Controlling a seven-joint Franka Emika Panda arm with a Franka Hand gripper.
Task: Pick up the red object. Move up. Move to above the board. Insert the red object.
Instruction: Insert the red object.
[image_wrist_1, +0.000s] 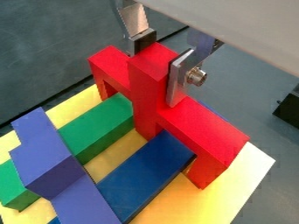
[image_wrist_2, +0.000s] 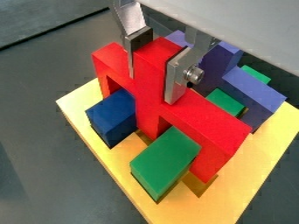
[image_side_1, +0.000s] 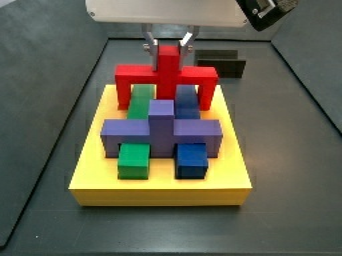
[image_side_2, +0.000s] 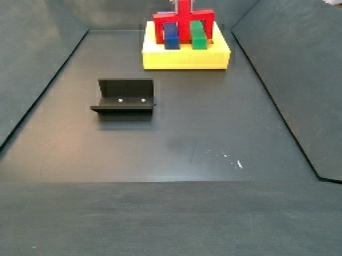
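Note:
The red object (image_side_1: 164, 74) stands on the yellow board (image_side_1: 160, 190) at its far edge, its two legs straddling a green block (image_side_1: 140, 98) and a blue block (image_side_1: 187, 98). My gripper (image_side_1: 167, 42) is above it, its fingers shut on the red central post. In both wrist views the silver fingers (image_wrist_1: 184, 74) (image_wrist_2: 177, 74) press the post of the red object (image_wrist_1: 146, 87) (image_wrist_2: 146, 87) from both sides, the gripper (image_wrist_1: 158, 57) (image_wrist_2: 158, 59) centred over it. The board's bare yellow shows in both wrist views (image_wrist_1: 251, 184) (image_wrist_2: 87, 114). In a side view the gripper (image_side_2: 183, 6) and board (image_side_2: 181, 60) are far back.
A purple cross-shaped block (image_side_1: 160, 128) sits mid-board, with a green block (image_side_1: 134, 160) and a blue block (image_side_1: 191, 160) in front of it. The dark fixture (image_side_2: 124, 97) stands on the grey floor, apart from the board; it shows behind the board (image_side_1: 222, 67).

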